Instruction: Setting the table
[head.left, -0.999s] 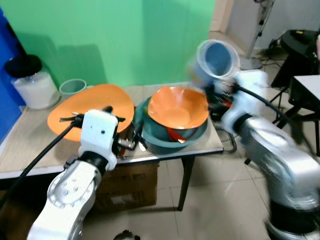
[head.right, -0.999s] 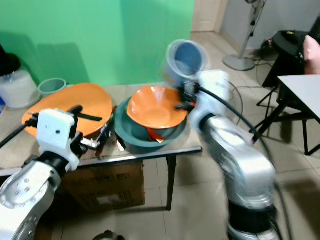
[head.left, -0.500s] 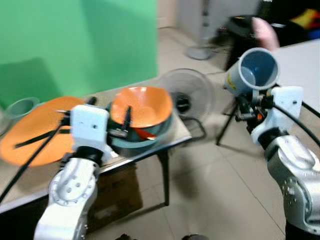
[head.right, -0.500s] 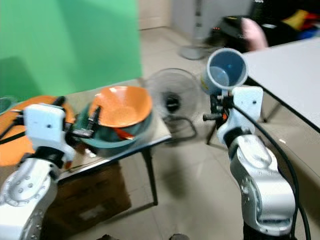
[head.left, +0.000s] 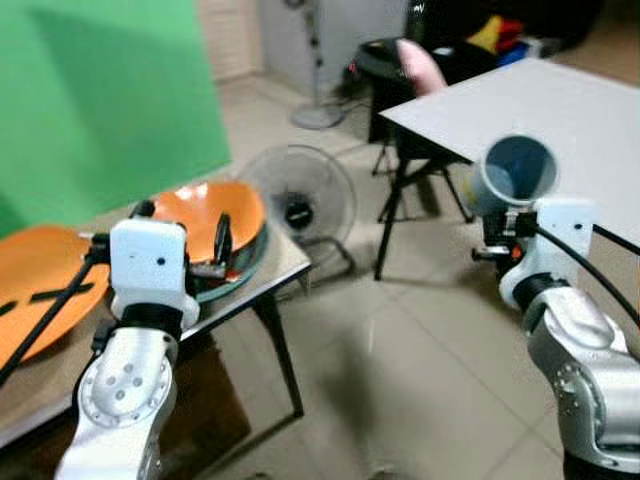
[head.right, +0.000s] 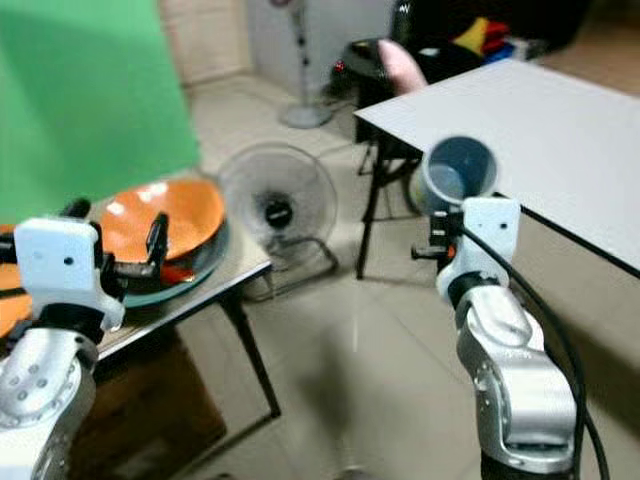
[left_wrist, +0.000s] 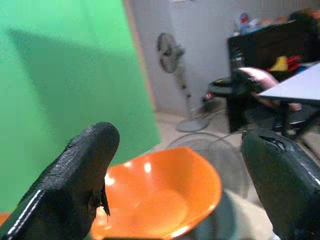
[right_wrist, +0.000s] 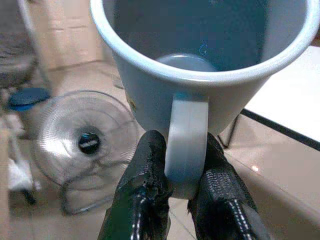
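I have the mug (head.left: 514, 172) up in my right pincer (right_wrist: 181, 172), both black fingers squeezed on its handle, and it rides in the air just short of the white table (head.left: 560, 100), whose top looks bare so far. So I judge this as mid-carry: one piece picked up, nothing laid yet. The orange bowl (head.left: 205, 215), nested in a teal one, sits on the small wooden table (head.left: 280, 272) by the green wall, and beside it lies the flat orange plate (head.left: 40, 275), so most of the setting is left to fetch.

My left pincer (left_wrist: 175, 200) hangs spread wide and empty over that bowl.

The mug is pale blue-grey, smooth and glazed, with a thick rim and a broad strap handle (a good flat thing to pinch). The bowl is glossy, probably plastic or melamine, with a wavy lip. A wire-caged fan (head.left: 300, 195) stands on the tiled floor between the two tables.
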